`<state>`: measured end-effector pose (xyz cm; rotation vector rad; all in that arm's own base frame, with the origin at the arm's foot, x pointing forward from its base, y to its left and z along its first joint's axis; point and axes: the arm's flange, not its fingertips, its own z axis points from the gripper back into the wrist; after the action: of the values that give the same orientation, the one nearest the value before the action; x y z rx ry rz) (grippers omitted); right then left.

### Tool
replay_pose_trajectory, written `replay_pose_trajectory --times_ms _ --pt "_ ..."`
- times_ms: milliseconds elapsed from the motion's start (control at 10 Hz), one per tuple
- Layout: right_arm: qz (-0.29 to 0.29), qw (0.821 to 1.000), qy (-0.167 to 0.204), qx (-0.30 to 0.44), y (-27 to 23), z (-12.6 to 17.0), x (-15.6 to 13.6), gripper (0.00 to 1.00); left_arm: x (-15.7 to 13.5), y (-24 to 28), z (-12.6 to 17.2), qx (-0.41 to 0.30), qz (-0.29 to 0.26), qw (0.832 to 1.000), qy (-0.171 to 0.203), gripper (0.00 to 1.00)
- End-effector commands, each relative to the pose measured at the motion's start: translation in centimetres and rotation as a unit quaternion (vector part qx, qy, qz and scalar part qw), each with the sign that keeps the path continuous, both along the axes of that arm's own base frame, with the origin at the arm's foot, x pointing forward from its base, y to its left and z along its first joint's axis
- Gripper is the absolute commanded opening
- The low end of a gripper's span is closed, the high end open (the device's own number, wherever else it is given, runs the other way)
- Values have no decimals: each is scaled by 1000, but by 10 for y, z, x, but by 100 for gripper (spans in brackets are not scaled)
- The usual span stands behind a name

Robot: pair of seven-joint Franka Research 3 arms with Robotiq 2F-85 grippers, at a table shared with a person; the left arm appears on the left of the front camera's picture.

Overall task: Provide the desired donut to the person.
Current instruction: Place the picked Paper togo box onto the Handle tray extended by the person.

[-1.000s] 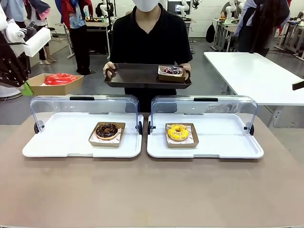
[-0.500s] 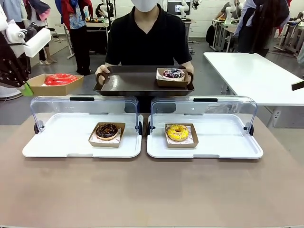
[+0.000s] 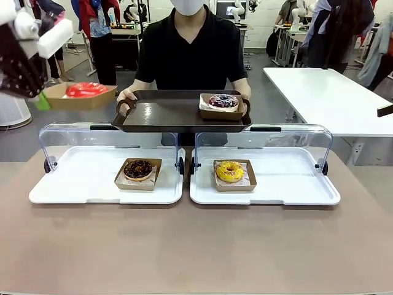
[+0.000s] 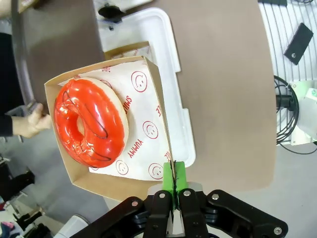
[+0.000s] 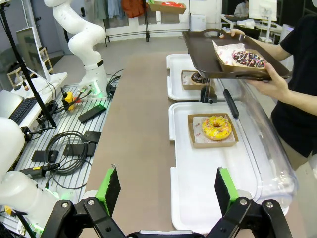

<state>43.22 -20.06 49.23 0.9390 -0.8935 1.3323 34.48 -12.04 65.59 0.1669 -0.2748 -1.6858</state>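
Four donuts show, each in its own brown cardboard tray. At far left, the left gripper is clamped on the rim of the tray holding the red-glazed donut, lifted high beside the person's dark serving tray. On the table sit two white display trays with clear lids raised: the left one holds a chocolate donut, the right one a yellow donut. The person holds the serving tray with both hands; a dark sprinkled donut rests at its right end. The right gripper hangs with fingers spread wide, holding nothing.
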Motion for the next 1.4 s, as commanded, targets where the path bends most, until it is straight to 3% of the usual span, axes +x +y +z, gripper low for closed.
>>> replay_pose_trajectory --times_ms 0,200,700,1100,1300 --pt "0 1000 -1 0 1 0 0 100 22 -25 22 13 -10 1000 14 1" --pt "0 1000 -1 0 1 0 0 100 65 -57 34 38 -4 999 28 1" --pt "0 1000 -1 0 1 0 0 100 155 -103 -6 23 6 999 32 1" --pt "0 1000 -1 0 1 0 0 100 205 -107 -54 -4 12 999 39 1" --pt "0 1000 -1 0 1 0 0 100 216 -104 -74 -13 23 999 43 1"
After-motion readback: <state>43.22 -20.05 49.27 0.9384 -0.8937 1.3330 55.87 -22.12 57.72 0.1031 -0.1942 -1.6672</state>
